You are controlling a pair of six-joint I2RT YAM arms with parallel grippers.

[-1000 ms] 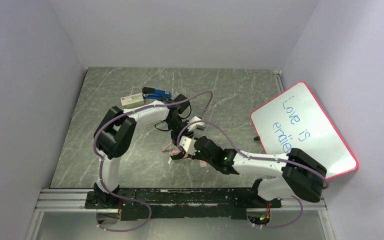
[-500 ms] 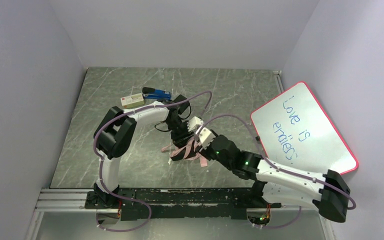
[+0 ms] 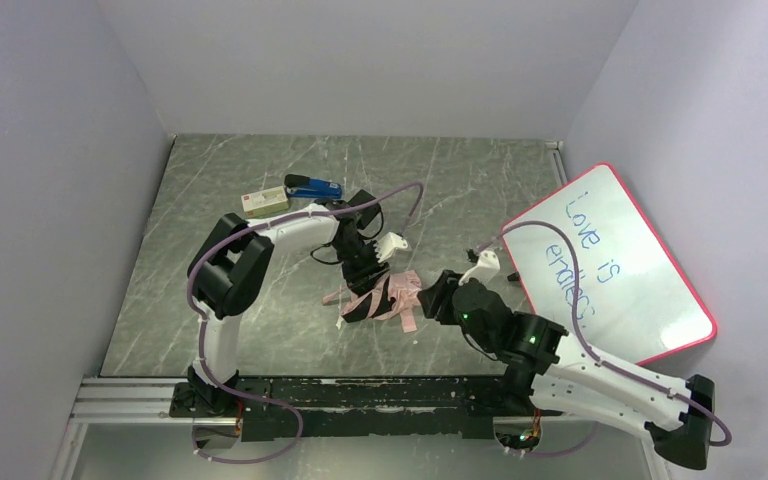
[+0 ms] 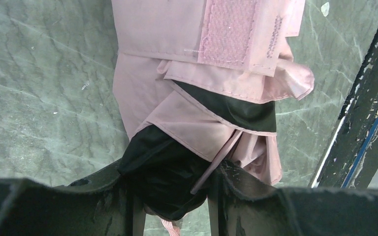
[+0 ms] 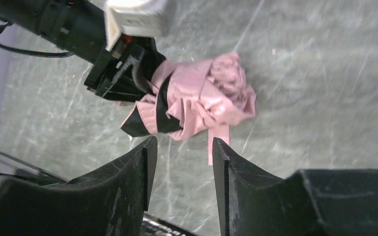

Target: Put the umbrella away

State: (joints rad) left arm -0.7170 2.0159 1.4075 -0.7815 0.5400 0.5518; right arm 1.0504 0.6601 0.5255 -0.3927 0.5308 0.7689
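Observation:
The umbrella (image 3: 392, 295) is a crumpled pale pink bundle with black folds, lying mid-table. My left gripper (image 3: 358, 298) is shut on its left end. In the left wrist view that gripper (image 4: 172, 174) pinches a black and pink fold of the umbrella (image 4: 197, 93), and a strap tab with a rough patch (image 4: 229, 32) lies further out. My right gripper (image 3: 434, 297) hovers just right of the bundle. In the right wrist view it (image 5: 183, 147) stands open with nothing between its fingers, the umbrella (image 5: 202, 98) lies beyond the tips, and a loose pink strap (image 5: 210, 147) trails toward them.
A red-rimmed whiteboard (image 3: 610, 260) leans against the right wall. A blue stapler (image 3: 312, 187) and a small box (image 3: 264, 201) lie at the back left. A black rail (image 3: 360, 395) runs along the near edge, and it (image 4: 369, 123) also shows in the left wrist view.
My right gripper has let go of the umbrella and drawn back to the right, its arm swinging out. The left gripper has kept its hold and place.

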